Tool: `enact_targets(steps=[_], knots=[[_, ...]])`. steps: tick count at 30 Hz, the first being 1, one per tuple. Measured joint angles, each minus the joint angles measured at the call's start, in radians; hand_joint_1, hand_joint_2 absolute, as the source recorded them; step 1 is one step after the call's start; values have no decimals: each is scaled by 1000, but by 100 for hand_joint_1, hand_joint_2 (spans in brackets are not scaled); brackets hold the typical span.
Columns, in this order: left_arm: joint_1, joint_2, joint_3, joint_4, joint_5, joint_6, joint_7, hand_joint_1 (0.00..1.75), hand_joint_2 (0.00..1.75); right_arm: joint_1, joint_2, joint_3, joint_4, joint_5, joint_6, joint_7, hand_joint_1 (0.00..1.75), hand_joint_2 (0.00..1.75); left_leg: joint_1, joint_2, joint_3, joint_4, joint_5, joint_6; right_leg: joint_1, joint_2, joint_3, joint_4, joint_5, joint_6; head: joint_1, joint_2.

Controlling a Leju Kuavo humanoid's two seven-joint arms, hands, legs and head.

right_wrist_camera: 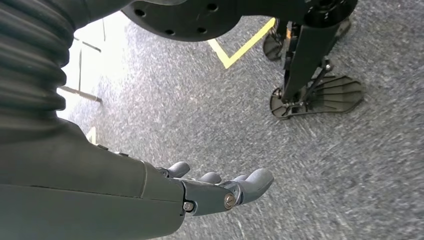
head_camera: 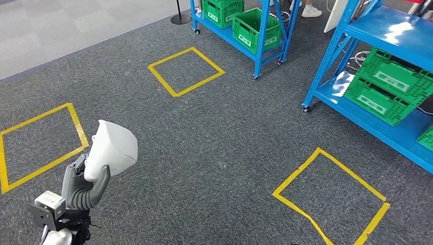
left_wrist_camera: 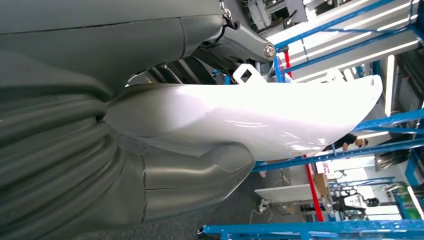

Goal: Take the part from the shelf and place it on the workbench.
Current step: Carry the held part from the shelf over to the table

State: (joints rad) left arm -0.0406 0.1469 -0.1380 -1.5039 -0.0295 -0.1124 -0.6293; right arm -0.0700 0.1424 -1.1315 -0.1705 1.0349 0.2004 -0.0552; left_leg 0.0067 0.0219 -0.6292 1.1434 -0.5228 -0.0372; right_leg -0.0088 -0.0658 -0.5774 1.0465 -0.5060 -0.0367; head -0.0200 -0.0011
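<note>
left hand [head_camera: 87,186] raised, its fingers [left_wrist_camera: 200,172] clamped around a load, while right hand [right_wrist_camera: 220,190] hangs with fingers loosely apart.

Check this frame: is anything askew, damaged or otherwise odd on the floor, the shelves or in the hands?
One thing: the yellow tape square nearest the shelf looks kinked and buckled along its near edge. Otherwise the green crates sit squarely, the left hand holds the white part, and the right hand hangs free.

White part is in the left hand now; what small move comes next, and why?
Probably keep carrying it while turning to find the workbench. The left hand grips the white part over grey carpet, with blue shelves ahead and no bench visible.
</note>
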Motion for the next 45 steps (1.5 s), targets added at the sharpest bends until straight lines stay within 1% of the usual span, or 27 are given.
enact_targets(steps=[2, 3, 5, 7, 9, 11, 12, 13, 14, 16, 18, 20, 21, 23, 24, 26, 27, 28, 29, 32, 34, 36, 38, 40, 42, 43, 45], knots=[[-17, -8, -5, 8, -1, 0, -1, 175, 175, 0, -1, -1, 0, -5, -5, -1, 0, 175, -11, 29, 49, -99, 32, 13, 3, -15, 3, 0, -2, 8, 1, 0], [-23, -12, -7, 10, -1, -1, 0, 175, 175, 0, -1, -2, 0, -9, -7, -1, 0, 175, -16, 34, 54, -115, 34, 19, 3, -22, 4, -2, -2, 14, 1, 0], [-26, -16, -9, 10, -6, -6, 5, 175, 175, -1, -2, -5, 0, -16, -11, 4, 0, 175, -16, 15, 54, -122, 40, 28, 3, -33, 9, -6, -2, 26, 1, 0], [-29, -24, -12, 8, -12, -12, 14, 175, 175, -1, -5, -9, 0, -24, -18, 13, 0, 175, -11, -2, 60, -134, 49, 39, 0, -3, 3, 18, -21, 38, 2, 0], [-37, -33, -15, 7, -17, -17, 24, 175, 175, 1, -7, -15, 0, -30, -24, 26, 0, 175, -8, -19, 63, -140, 55, 48, -2, 46, -44, 118, -75, 45, 3, 0], [-40, -38, -16, 7, -19, -21, 33, 175, 175, 5, -7, -21, 0, -34, -26, 37, 0, 175, -8, -40, 60, -138, 56, 51, -2, 62, -108, 241, -121, 48, 4, 0], [-40, -40, -16, 7, -20, -22, 36, 175, 175, 7, -7, -24, 0, -36, -26, 41, 0, 175, -8, -51, 59, -136, 56, 50, -2, 63, -123, 266, -120, 49, 4, 0], [-39, -41, -16, 6, -20, -23, 39, 175, 175, 7, -7, -27, 0, -37, -26, 45, 0, 175, -7, -63, 59, -133, 55, 49, -4, 64, -120, 252, -99, 50, 4, 0], [-38, -41, -17, 3, -20, -24, 41, 175, 175, 8, -7, -29, 0, -38, -26, 47, 0, 175, -5, -74, 59, -129, 54, 47, -6, 68, -97, 200, -64, 51, 4, 0], [-37, -43, -17, -8, -21, -24, 43, 175, 175, 7, -7, -32, 0, -39, -25, 51, 0, 175, -3, -96, 54, -118, 48, 36, -12, 98, -36, 68, -8, 52, 5, 0], [-35, -43, -16, -20, -22, -25, 48, 175, 175, 7, -6, -33, 0, -39, -22, 51, 0, 175, -4, -114, 46, -110, 44, 23, -13, 115, -11, 11, 4, 45, 5, 0], [-31, -43, -16, -31, -22, -26, 55, 175, 175, 5, -6, -33, 0, -38, -20, 51, 0, 175, -2, -128, 41, -113, 47, 9, -11, 99, -10, 9, 5, 30, 6, 0], [-28, -41, -16, -35, -22, -26, 58, 175, 175, 3, -5, -33, 0, -37, -19, 50, 0, 175, -1, -122, 38, -111, 45, 4, -10, 91, -8, 5, 7, 23, 5, 0], [-24, -36, -15, -40, -20, -25, 61, 175, 175, 2, -4, -33, 0, -35, -18, 45, 0, 175, -2, -80, 13, -58, 11, -5, -11, 72, -4, -2, 10, 8, 2, 0], [-22, -34, -15, -42, -19, -25, 61, 175, 175, 2, -4, -33, 0, -34, -18, 42, 0, 175, -2, -55, -13, -2, -20, -8, -10, 63, -4, -4, 10, 3, 0, 0], [-17, -31, -15, -42, -18, -25, 61, 175, 175, 4, -4, -33, 0, -33, -18, 40, 0, 175, 0, -34, -75, 127, -79, -14, -7, 41, -5, -4, 8, -1, -1, 0], [-13, -30, -15, -42, -18, -25, 61, 175, 175, 4, -4, -33, 0, -33, -17, 40, 0, 175, 0, -32, -92, 162, -86, -15, -6, 30, -4, -4, 7, -2, -1, 0], [-10, -29, -15, -42, -17, -25, 61, 175, 175, 4, -4, -33, 0, -33, -17, 39, 0, 175, 1, -30, -90, 160, -75, -14, -5, 20, -4, -4, 6, -2, -1, 0], [-9, -28, -15, -42, -15, -25, 61, 175, 175, 3, -4, -33, 0, -33, -16, 39, 0, 175, 0, -26, -68, 118, -47, -12, -4, 9, -2, -4, 5, -2, -1, 0], [-9, -24, -14, -43, -11, -25, 53, 175, 175, 2, -3, -33, 0, -33, -15, 33, 0, 175, -8, 23, 36, -76, 31, 4, -1, -16, 6, -2, -1, 8, 0, 0], [-10, -18, -14, -44, -6, -22, 44, 175, 175, 1, -3, -33, 0, -34, -15, 25, 0, 175, -16, 30, 52, -117, 39, 14, 1, -32, 10, -3, -4, 19, 0, 0], [-9, -11, -13, -45, -2, -19, 38, 175, 175, -1, -2, -33, 0, -36, -16, 20, 0, 175, -15, 10, 52, -124, 45, 25, -2, -40, 16, -5, -8, 31, 0, 0], [-12, -10, -13, -48, 0, -16, 39, 175, 175, -2, 0, -33, 0, -38, -18, 23, 0, 175, -9, -9, 59, -134, 53, 37, -4, -3, 2, 35, -37, 41, 2, 0], [-13, -15, -13, -52, -3, -11, 45, 175, 175, 0, 1, -33, 0, -39, -20, 30, 0, 175, -7, -27, 61, -136, 55, 45, -6, 47, -54, 153, -98, 45, 5, 0], [-5, -21, -13, -57, -7, -9, 51, 175, 175, 4, 3, -33, 1, -39, -22, 37, 0, 175, -7, -48, 61, -134, 54, 48, -6, 61, -112, 264, -134, 47, 7, 0], [1, -22, -13, -60, -8, -8, 53, 175, 175, 5, 4, -34, 1, -39, -23, 39, 0, 175, -6, -60, 61, -133, 53, 47, -7, 62, -121, 271, -122, 47, 7, 0], [13, -23, -13, -69, -10, -7, 54, 175, 175, 6, 4, -34, 1, -39, -24, 42, 0, 175, -3, -85, 61, -126, 49, 40, -10, 72, -82, 175, -53, 47, 7, 0]])
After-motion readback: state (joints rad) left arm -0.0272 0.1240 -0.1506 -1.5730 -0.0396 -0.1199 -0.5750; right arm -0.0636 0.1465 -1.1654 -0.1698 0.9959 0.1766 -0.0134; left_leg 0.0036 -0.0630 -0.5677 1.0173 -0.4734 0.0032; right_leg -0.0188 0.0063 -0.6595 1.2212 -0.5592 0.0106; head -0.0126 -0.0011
